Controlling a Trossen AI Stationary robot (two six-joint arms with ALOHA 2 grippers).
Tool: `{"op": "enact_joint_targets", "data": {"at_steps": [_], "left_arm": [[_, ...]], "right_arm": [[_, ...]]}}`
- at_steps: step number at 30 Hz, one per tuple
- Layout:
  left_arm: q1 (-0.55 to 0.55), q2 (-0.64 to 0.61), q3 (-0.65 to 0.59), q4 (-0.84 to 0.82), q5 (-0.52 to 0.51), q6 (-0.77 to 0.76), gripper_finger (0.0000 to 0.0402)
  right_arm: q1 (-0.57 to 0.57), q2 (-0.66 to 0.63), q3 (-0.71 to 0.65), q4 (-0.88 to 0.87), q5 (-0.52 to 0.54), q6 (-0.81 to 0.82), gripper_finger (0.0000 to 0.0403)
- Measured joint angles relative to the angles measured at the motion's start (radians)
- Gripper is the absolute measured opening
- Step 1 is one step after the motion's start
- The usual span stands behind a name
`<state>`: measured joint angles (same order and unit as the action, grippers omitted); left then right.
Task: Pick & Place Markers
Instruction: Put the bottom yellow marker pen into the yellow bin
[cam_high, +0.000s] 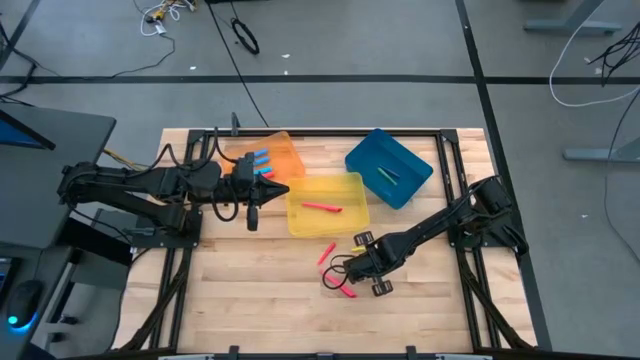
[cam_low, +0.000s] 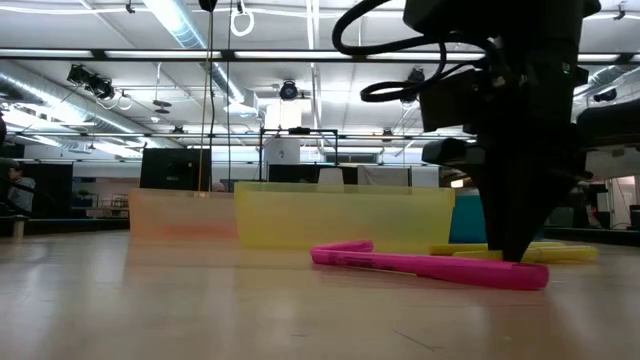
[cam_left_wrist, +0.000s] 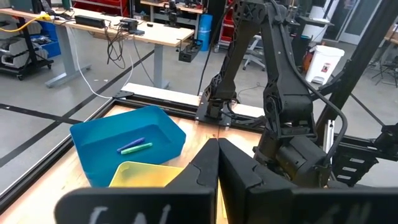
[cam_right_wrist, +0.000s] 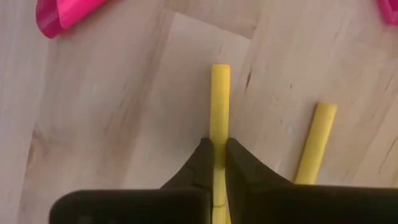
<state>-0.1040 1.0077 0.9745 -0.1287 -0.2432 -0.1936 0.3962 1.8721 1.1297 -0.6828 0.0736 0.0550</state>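
Down at the desk (cam_high: 260, 300), my right claw (cam_right_wrist: 217, 158) pinches a yellow marker (cam_right_wrist: 220, 106), the pick step; next I judge a lift toward the yellow tray (cam_high: 325, 190), while my left claw (cam_left_wrist: 217, 155) waits shut.

Both arms are black, built of blocky jointed segments with black cables looping along them. The right gripper (cam_right_wrist: 219, 163) ends in two matte dark fingers (cam_right_wrist: 196, 168) tapering to wedge tips; the left gripper (cam_left_wrist: 217, 158) has the same fingers.

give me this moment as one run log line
right hand shut on thin yellow marker at wood tabletop | left hand shut, empty, over yellow plastic tray
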Motion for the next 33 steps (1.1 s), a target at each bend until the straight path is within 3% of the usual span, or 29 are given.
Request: {"op": "enact_joint_targets", "data": {"at_steps": [11, 22, 33], "left_arm": [[0.000, 0.000, 0.000, 0.000, 0.000, 0.002, 0.0011], [0.000, 0.000, 0.000, -0.001, 0.000, 0.022, 0.0004], [0.003, 0.000, 0.000, -0.001, 0.000, 0.022, 0.0005]], "right_arm": [[0.000, -0.066, 0.101, -0.202, -0.067, 0.049, 0.0015], [0.005, -0.175, 0.409, -0.602, -0.091, 0.105, 0.0015], [-0.084, -0.172, 0.453, -0.559, -0.091, 0.119, 0.0015]]}}
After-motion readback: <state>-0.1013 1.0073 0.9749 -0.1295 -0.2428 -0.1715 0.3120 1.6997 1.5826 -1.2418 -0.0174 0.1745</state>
